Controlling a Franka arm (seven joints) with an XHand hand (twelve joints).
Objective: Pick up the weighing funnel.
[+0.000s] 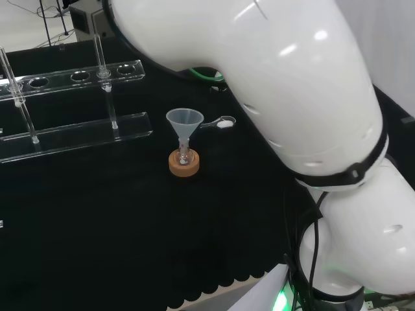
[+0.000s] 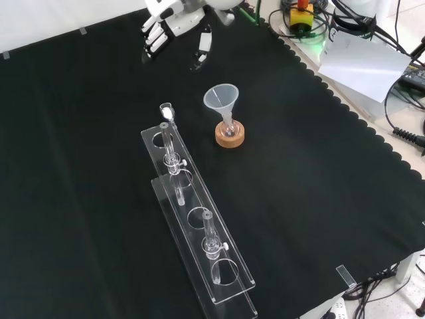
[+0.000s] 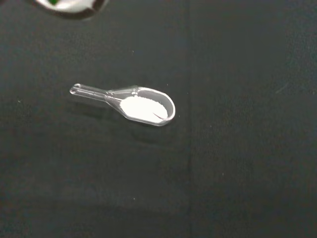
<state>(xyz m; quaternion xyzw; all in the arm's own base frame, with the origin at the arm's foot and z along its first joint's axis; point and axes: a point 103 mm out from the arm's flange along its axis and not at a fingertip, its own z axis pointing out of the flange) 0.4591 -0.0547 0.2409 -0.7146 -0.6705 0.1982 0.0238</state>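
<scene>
Wrist view: a small, clear, scoop-shaped weighing funnel (image 3: 141,105), with white powder in its bowl, lay on the black cloth (image 3: 237,163), nothing touching it. In the front view the black and white hand (image 2: 174,23) showed at the top, fingers straight and spread, holding nothing. The head view placed the weighing funnel just right of the clear cone-shaped funnel (image 1: 185,120) on its cork ring (image 1: 184,163).

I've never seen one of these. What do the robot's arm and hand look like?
The arm is made of fat, glossy white rounded links, with a black band at one joint and black cables near its base. The robot hand has white fingers with black sections, shaped much like a person's.
</scene>
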